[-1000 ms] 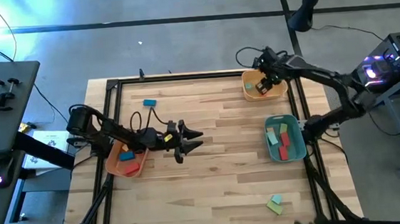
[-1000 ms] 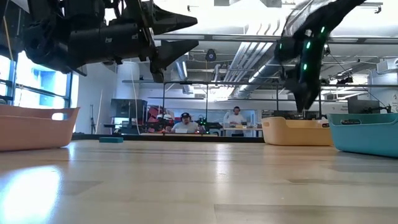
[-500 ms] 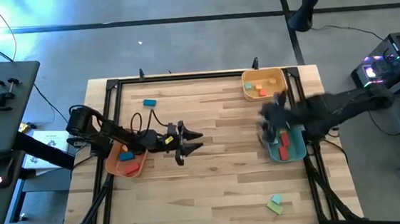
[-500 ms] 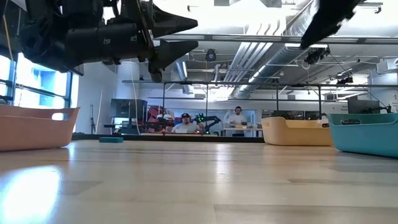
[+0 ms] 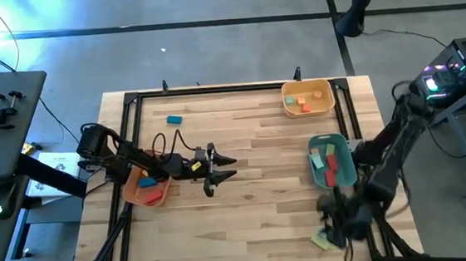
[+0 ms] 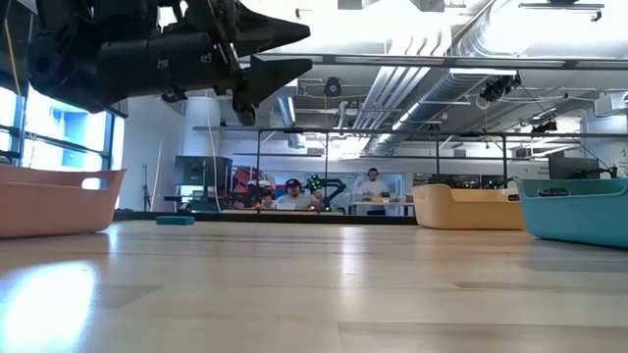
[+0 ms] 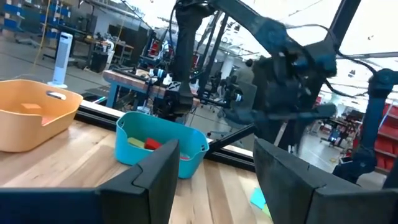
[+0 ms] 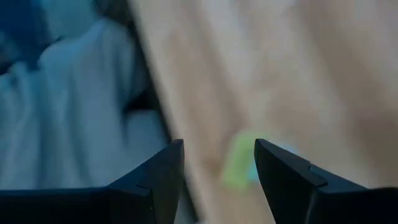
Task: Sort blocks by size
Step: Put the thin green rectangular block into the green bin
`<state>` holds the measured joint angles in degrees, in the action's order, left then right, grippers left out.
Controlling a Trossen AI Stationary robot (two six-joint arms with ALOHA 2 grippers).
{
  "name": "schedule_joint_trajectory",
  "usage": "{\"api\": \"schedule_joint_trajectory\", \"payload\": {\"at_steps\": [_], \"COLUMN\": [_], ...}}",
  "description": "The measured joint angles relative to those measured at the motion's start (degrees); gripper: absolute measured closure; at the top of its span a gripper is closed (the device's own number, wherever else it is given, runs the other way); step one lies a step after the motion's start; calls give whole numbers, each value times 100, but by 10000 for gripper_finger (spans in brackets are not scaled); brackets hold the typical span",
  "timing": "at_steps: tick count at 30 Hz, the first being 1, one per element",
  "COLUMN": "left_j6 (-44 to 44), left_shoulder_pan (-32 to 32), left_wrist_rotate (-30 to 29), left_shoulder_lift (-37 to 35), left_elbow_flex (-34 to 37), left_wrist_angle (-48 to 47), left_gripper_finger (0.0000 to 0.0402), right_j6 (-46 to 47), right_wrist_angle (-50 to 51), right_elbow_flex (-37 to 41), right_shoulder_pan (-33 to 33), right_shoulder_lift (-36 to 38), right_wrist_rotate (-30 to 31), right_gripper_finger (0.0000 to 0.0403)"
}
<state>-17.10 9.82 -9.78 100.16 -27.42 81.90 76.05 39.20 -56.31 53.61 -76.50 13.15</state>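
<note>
My right gripper [image 5: 334, 222] hovers open over the table's near right corner. A light green block [image 5: 317, 241] and a teal block [image 5: 322, 233] lie flat on the table there. The right wrist view shows the green block [image 8: 239, 160] blurred beyond the gap between the fingers [image 8: 217, 149]. My left gripper [image 5: 219, 168] is open and empty above the table's middle left; it also shows in the low view [image 6: 280, 54]. Another teal block [image 5: 174, 118] lies at the far left. More blocks lie in the three bins.
An orange bin [image 5: 134, 191] with a blue and a red block sits under my left arm. A yellow bin [image 5: 323, 105] stands at the far right, and a teal bin [image 5: 346, 163] with red, green and yellow blocks at the right. A black frame rims the table.
My right gripper has swung fast from over the yellow bin at the far right, past the teal bin, toward the table's near edge. It now hangs over the green and teal blocks at the near right corner.
</note>
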Motion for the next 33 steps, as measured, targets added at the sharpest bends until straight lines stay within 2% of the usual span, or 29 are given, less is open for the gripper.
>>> {"api": "schedule_joint_trajectory", "payload": {"at_steps": [4,7,13,19,21,28,31,33], "left_j6": [-9,105,191,232,233,235,233,233], "left_shoulder_pan": [0,0,-2,-2,-2,-4,-4,-4], "left_wrist_rotate": [0,-1,0,-1,0,0,0,0], "left_shoulder_lift": [0,0,0,0,1,1,0,1], "left_elbow_flex": [0,0,0,0,1,0,0,0], "left_wrist_angle": [16,20,25,37,37,37,36,34], "left_gripper_finger": [209,209,209,209,209,209,209,209], "right_j6": [710,1175,1794,1797,1736,520,-511,-1465], "right_wrist_angle": [-1015,-1415,-1488,-1400,-1368,-1233,-1100,-1025], "right_elbow_flex": [0,0,0,0,0,-5,-24,-24], "right_shoulder_pan": [399,595,646,544,491,14,-353,-689], "right_shoulder_lift": [-691,-1114,-1812,-2199,-2282,-2538,-2569,-2567], "right_wrist_rotate": [-689,-822,-976,-1082,-1135,-1246,-1203,-964], "right_gripper_finger": [217,237,306,389,399,398,400,399]}}
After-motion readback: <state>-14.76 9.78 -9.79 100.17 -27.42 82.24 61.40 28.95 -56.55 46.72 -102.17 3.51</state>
